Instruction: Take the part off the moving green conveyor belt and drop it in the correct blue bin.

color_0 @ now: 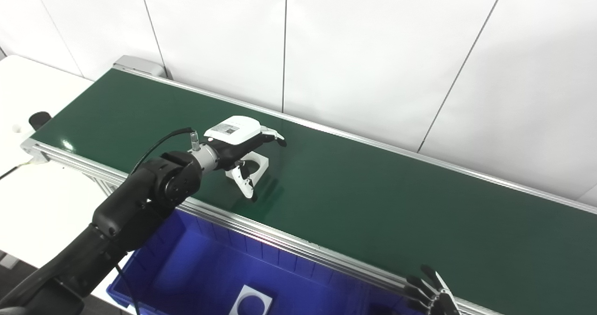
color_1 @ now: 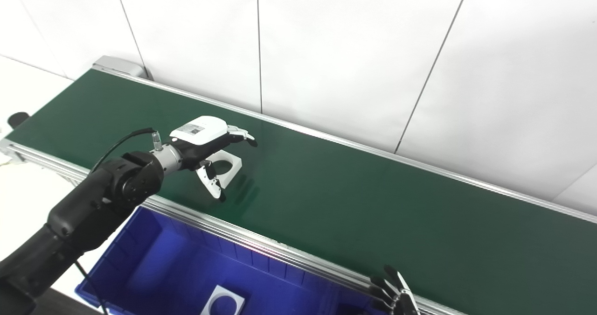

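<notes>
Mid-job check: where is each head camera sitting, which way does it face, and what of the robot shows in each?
Left eye view: on the head, looking down at the green conveyor belt; left hand over the white part, right hand at the bottom edge.
Right eye view: beside it, same downward look, scene shifted slightly left; both hands show again.
Shared: belt, part, blue bin holding another white part, white wall.

Robotics test lab, green conveyor belt [color_0: 354,189] in aluminium frame, blue bin [color_0: 210,268] below, plain white panelled wall [color_0: 373,49], white desk [color_0: 28,91]
</notes>
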`<control>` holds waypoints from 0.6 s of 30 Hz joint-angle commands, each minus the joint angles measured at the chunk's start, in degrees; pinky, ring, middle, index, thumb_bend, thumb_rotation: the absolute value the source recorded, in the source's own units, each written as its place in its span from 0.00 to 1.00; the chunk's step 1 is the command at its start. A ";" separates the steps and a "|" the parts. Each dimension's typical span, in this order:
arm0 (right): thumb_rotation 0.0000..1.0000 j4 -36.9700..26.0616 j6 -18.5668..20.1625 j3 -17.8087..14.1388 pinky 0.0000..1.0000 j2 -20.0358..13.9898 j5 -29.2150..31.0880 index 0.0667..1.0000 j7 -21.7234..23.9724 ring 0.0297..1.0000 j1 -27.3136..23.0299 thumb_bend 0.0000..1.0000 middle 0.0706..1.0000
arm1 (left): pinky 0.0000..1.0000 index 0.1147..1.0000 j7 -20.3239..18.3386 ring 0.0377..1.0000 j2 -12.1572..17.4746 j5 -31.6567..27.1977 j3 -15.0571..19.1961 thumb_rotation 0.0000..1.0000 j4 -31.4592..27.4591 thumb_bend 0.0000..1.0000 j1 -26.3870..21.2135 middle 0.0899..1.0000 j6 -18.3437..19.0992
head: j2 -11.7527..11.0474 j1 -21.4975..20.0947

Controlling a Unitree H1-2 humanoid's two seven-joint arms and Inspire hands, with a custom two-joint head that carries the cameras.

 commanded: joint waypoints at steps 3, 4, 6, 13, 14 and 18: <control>0.45 -1.73 -2.93 0.03 0.72 0.34 0.55 0.91 0.18 0.78 0.09 0.56 0.81 | 0.86 0.82 2.61 0.88 1.01 1.81 0.08 0.03 1.97 0.91 -2.74 0.85 -0.13 | -0.03 0.06; 0.45 -1.70 -2.91 0.04 0.72 0.31 0.60 0.90 0.24 0.78 0.07 0.56 0.81 | 0.85 0.82 2.67 0.85 0.86 1.89 0.04 0.04 2.66 0.89 -2.86 0.82 0.02 | -0.03 0.04; 0.45 -1.71 -2.92 0.09 0.72 0.27 0.62 0.90 0.31 0.78 0.07 0.57 0.81 | 0.83 0.82 3.13 0.83 0.56 2.01 0.08 0.04 3.94 0.89 -3.03 0.80 0.07 | -0.05 -0.08; 0.44 -1.75 -2.93 0.12 0.71 0.20 0.22 0.87 0.21 0.77 0.04 0.56 0.80 | 0.87 0.83 5.04 0.88 0.20 2.36 -0.32 0.02 7.57 0.88 -4.12 0.86 -0.41 | -0.18 -0.09; 0.44 -1.75 -2.91 0.12 0.71 0.20 0.24 0.87 0.22 0.77 0.03 0.56 0.80 | 0.88 0.83 5.14 0.89 0.22 2.58 -0.46 0.03 7.68 0.88 -4.25 0.87 -0.33 | -0.18 -0.09; 0.43 -1.46 -3.10 0.15 0.72 0.27 0.61 0.87 0.35 0.77 -0.06 0.56 0.80 | 0.89 0.84 6.15 0.91 0.14 3.50 -1.39 0.02 9.14 0.87 -5.32 0.89 -0.24 | -0.34 -0.24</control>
